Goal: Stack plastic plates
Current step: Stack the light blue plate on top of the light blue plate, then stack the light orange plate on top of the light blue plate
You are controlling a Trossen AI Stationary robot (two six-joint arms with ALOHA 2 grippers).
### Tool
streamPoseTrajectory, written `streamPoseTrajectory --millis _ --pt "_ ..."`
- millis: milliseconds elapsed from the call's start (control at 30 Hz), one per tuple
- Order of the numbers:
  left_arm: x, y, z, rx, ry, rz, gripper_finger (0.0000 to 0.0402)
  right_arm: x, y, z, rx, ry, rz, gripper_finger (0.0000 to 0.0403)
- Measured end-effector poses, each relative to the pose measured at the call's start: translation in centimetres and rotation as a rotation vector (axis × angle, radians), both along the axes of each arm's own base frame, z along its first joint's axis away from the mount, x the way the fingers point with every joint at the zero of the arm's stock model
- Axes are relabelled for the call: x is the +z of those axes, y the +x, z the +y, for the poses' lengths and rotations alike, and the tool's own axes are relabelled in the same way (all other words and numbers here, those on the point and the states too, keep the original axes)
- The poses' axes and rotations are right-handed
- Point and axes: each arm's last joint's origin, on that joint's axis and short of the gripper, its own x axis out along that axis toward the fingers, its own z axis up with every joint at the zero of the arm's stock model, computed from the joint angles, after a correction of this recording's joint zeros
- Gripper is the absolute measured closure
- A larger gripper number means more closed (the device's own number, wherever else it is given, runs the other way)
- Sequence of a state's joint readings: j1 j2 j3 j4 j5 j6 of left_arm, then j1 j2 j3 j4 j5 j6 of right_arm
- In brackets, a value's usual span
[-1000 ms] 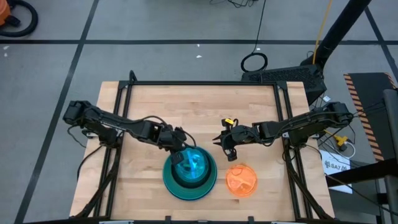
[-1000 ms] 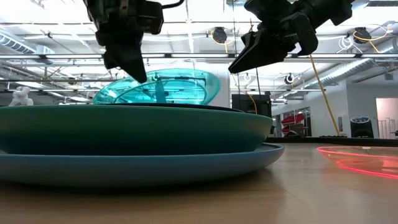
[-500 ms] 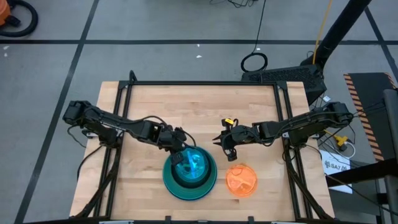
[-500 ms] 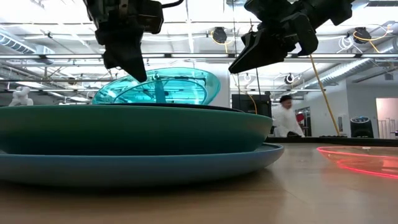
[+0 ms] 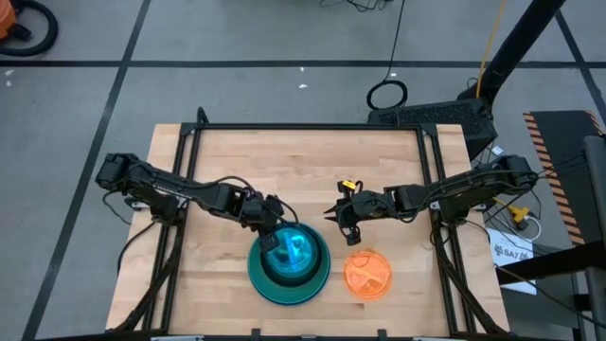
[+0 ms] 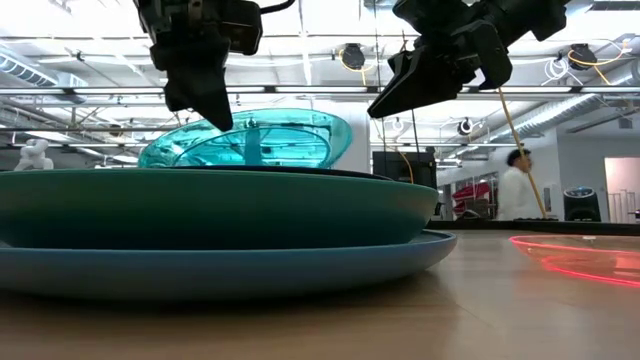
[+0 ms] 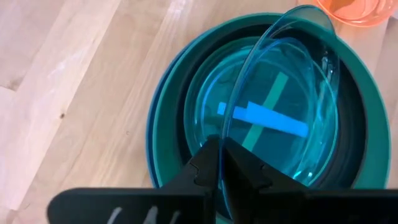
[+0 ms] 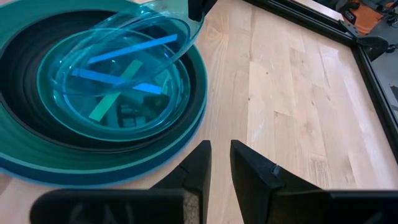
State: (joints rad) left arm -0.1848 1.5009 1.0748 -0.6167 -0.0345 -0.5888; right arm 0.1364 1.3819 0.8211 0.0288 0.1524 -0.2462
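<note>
A stack stands near the table's near edge: a large blue plate [image 6: 330, 268] at the bottom, a teal plate [image 5: 258, 277] on it, a black plate [image 7: 351, 134] inside that, and a small translucent plate [image 8: 93, 118] with tape strips lying flat on top. My left gripper [image 5: 275, 237] is over the stack's far-left side, shut on a small translucent cyan plate [image 6: 280, 140] that tilts above the stack. My right gripper [image 5: 343, 225] hovers to the right of the stack, its fingers a narrow gap apart and holding nothing. A small orange plate [image 5: 366, 273] lies flat on the table. My left gripper [image 7: 219, 149] pinches the cyan plate's rim [image 7: 231, 109] between its two fingers, coming from above and slanting down. The held edge [image 8: 180, 25] is raised. The plate tilts, and its opposite edge sinks into the stack onto the flat translucent plate.
The orange plate [image 6: 580, 262] sits just right of the stack, below my right gripper [image 8: 221, 149]. Bare wood stretches over the table's far half. A black metal frame [image 5: 312, 126] borders the table. A person walks in the room behind.
The tilted cyan plate has shifted slightly toward the table's left with my left gripper, still held by its rim. The right arm has stayed still. A person has crossed the room in the background.
</note>
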Motion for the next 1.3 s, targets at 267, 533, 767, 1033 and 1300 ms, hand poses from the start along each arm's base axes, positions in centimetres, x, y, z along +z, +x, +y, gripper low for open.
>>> streamPoseTrajectory --millis 267,533,767,1033,1300 --pt "0.0 0.1 0.0 0.0 0.016 -0.01 0.0282 0.0 0.0 0.0 0.0 0.0 0.001 0.0349" --pt "0.2 0.3 0.2 -0.077 0.096 -0.048 0.0232 0.0 0.0 0.0 -0.001 0.0 0.001 0.0349" --pt "0.5 0.0 0.0 -0.155 0.23 -0.059 0.0231 0.1 0.1 0.0 -0.03 0.041 -0.014 0.0349" --pt "1.6 -1.3 -2.3 -0.215 0.559 -0.127 0.0231 0.4 0.2 0.0 -0.136 0.197 -0.041 0.0349" --pt "0.5 -6.0 -1.6 -0.159 0.615 -0.279 0.0231 2.8 1.1 0.6 -0.164 0.298 -0.111 0.0349"
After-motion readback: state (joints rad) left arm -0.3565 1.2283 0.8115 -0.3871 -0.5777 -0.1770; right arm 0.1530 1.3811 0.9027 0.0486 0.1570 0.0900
